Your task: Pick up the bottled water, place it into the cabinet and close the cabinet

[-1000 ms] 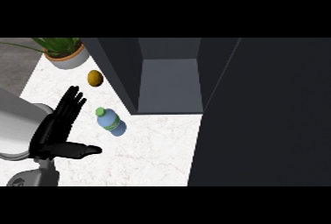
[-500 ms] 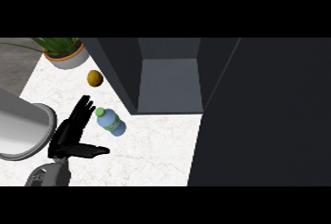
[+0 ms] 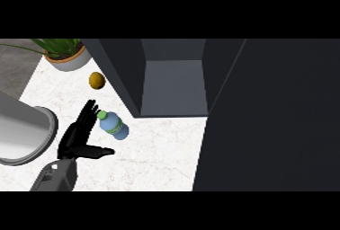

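White marbled stone counter [image 3: 159,148]: carries every item listed below.

Small clear-blue plastic water bottle with green cap [image 3: 114,125]: standing upright on the counter, cap seen toward 11 o'clock, base toward 5 o'clock. It sits outside the cabinet, near the cabinet's lower left corner, at about 8 o'clock from the opening.

Black left hand [image 3: 78,137]: on a grey forearm [image 3: 54,177] entering from the lower edge, at 9 o'clock of the bottle and just beside it. Fingers straight and close together, pointing to 12 o'clock along the bottle's left side; thumb stuck out toward 3 o'clock below the bottle's base. Nothing is held. Whether the fingertips touch the cap cannot be told.

Right hand: not seen anywhere.

Dark grey open cabinet [image 3: 172,81]: at 1 o'clock from the bottle, its paler grey inner floor visible, nothing inside it. A wide dark panel [image 3: 272,117], apparently its open door, fills the right side at 3 o'clock.

Small round yellow-brown fruit [image 3: 97,80]: on the counter at 12 o'clock from the bottle, well apart from it, just beside the cabinet's left wall.

Green leafy plant in a pale grey pot [image 3: 68,55]: at 11 o'clock, in the far left corner.

Large grey rounded cylinder [image 3: 21,134]: at the left edge, 9 o'clock from the hand.
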You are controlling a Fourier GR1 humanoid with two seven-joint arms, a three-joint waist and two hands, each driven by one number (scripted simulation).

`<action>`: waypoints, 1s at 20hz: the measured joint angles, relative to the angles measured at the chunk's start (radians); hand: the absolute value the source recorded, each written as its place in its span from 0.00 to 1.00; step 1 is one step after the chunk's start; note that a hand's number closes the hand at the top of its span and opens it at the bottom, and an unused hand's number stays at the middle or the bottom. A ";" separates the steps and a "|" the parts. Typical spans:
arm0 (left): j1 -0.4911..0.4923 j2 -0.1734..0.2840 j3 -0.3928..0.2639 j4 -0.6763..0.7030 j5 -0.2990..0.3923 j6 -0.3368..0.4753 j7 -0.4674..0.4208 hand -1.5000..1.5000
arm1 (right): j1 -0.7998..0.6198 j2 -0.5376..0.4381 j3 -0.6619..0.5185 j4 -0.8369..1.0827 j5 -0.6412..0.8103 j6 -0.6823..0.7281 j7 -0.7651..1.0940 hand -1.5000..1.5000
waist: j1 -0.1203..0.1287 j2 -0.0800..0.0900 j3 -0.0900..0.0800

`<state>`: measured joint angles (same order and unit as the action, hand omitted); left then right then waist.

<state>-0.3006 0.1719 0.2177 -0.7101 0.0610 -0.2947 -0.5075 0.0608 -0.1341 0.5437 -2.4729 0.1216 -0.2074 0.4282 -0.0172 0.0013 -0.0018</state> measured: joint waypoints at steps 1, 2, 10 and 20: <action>-0.015 -0.002 0.003 0.035 -0.006 0.007 -0.029 0.00 | 0.005 -0.004 0.009 -0.002 0.000 -0.002 0.001 0.00 | -0.001 0.000 0.000; -0.036 0.001 0.010 0.082 -0.012 0.009 -0.063 0.00 | -0.001 -0.003 0.003 0.000 -0.001 -0.004 0.001 0.00 | -0.003 0.001 0.000; -0.139 -0.014 0.046 0.296 -0.021 0.035 -0.222 0.00 | 0.025 -0.030 0.004 0.007 -0.009 -0.012 -0.042 0.00 | -0.005 0.002 0.000; -0.240 -0.024 0.067 0.435 -0.016 0.001 -0.320 1.00 | 0.043 -0.058 0.021 0.001 -0.011 -0.022 -0.054 0.00 | -0.009 0.003 0.000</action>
<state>-0.5409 0.1483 0.2850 -0.2752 0.0446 -0.2940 -0.8272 0.1038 -0.1925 0.5645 -2.4714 0.1109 -0.2296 0.3738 -0.0259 0.0044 -0.0022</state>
